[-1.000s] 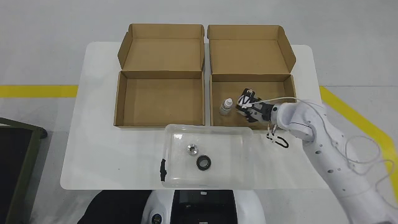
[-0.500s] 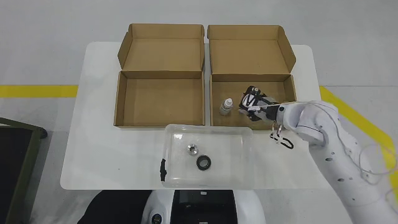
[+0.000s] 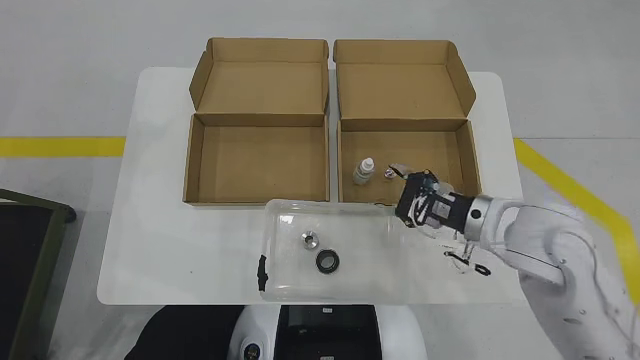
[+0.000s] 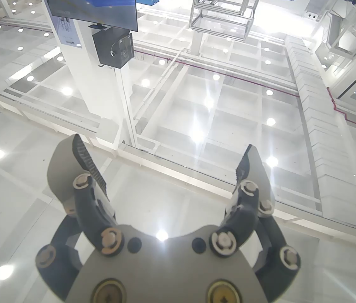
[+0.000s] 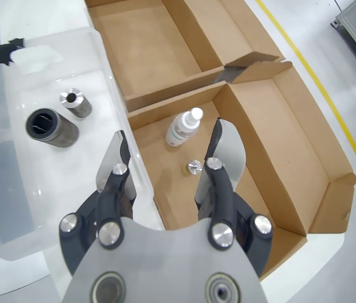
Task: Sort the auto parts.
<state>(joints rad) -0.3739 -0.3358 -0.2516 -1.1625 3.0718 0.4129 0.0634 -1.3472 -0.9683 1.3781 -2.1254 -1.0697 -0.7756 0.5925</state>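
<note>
A clear plastic tray sits at the table's near edge and holds a dark cylinder and a smaller silver cylinder. Behind it stand two open cardboard boxes. The left box is bare inside. The right box holds a small white bottle and a small metal knob. My right gripper hangs open with nothing in it, above the right box's front wall beside the tray's end; it is also seen from above, right gripper. My left gripper is open, pointing up at the ceiling.
Both box lids are folded back toward the table's far side. A black clip sits on the tray's left rim. Bare white table lies left of the boxes and tray. A yellow floor line runs past the table.
The right gripper has drawn back out of the right box toward the near edge. The small metal knob now shows on the box floor where the gripper was.
</note>
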